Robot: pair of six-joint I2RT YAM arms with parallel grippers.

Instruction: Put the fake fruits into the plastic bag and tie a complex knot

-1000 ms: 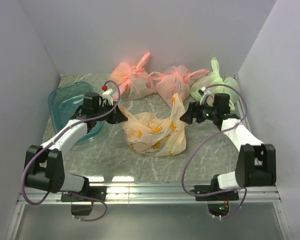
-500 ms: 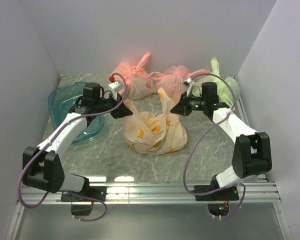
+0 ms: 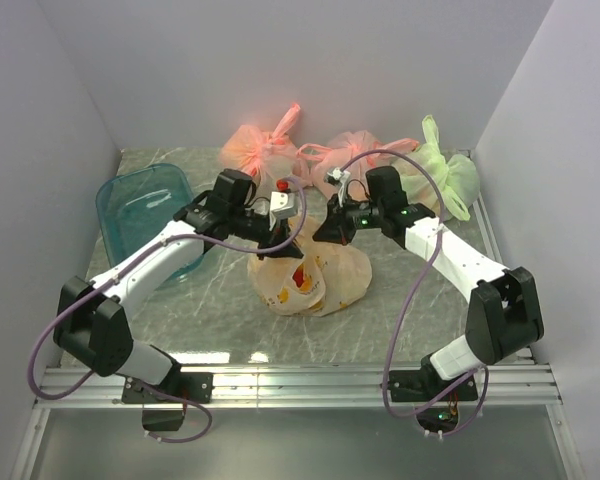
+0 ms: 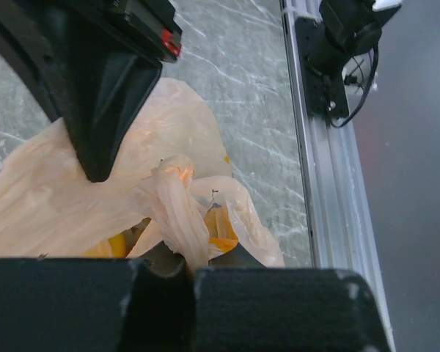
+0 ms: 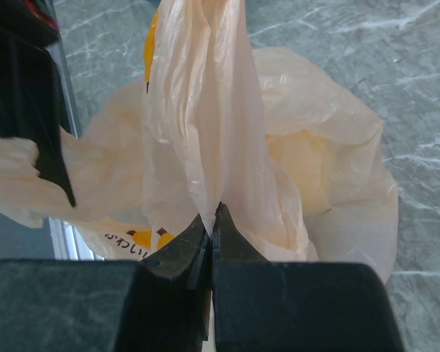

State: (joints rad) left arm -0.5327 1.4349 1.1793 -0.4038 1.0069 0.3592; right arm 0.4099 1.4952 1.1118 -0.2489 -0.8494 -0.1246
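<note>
The left claw (image 4: 189,265) and right claw (image 5: 213,220) each clench handles (image 5: 205,110) of the thin peach banana-print plastic bag (image 3: 330,285), so crossing them probably needs even, gentle tension.

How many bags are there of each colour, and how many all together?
Salmon-pink knotted plastic bags: 2
Light green plastic bag: 1
Pale orange banana-print plastic bag: 1
Total: 4 bags
</note>
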